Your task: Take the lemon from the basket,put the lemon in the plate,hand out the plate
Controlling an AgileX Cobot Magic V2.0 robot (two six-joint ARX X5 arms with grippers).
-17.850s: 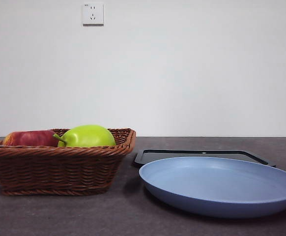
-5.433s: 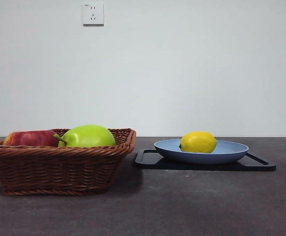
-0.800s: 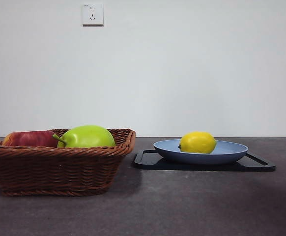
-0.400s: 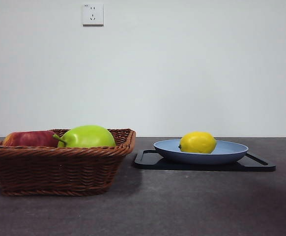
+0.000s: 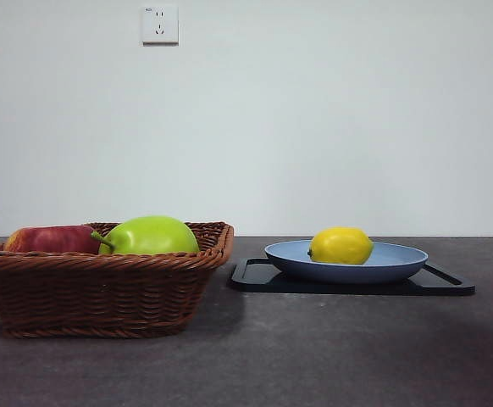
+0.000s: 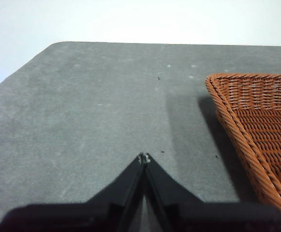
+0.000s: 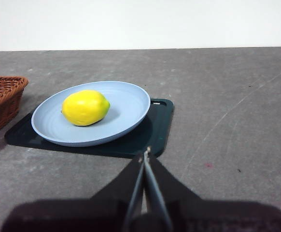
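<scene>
Lemon: small bright-yellow oval lemon (image 7: 85,107) is lying in the round light-blue plate (image 7: 126,104).
Right gripper (image 7: 144,155): clenched, empty.
Left gripper (image 6: 144,158): clenched, empty.

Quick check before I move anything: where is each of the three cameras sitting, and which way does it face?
Front view: low at table height, looking level at the basket and the lemon on the plate; no arm shows.
Left wrist view: on the left arm, facing bare table and the basket's corner; left gripper shut.
Right wrist view: on the right arm, facing the plate on its black tray; right gripper shut.
Front and right wrist share the lemon.
</scene>
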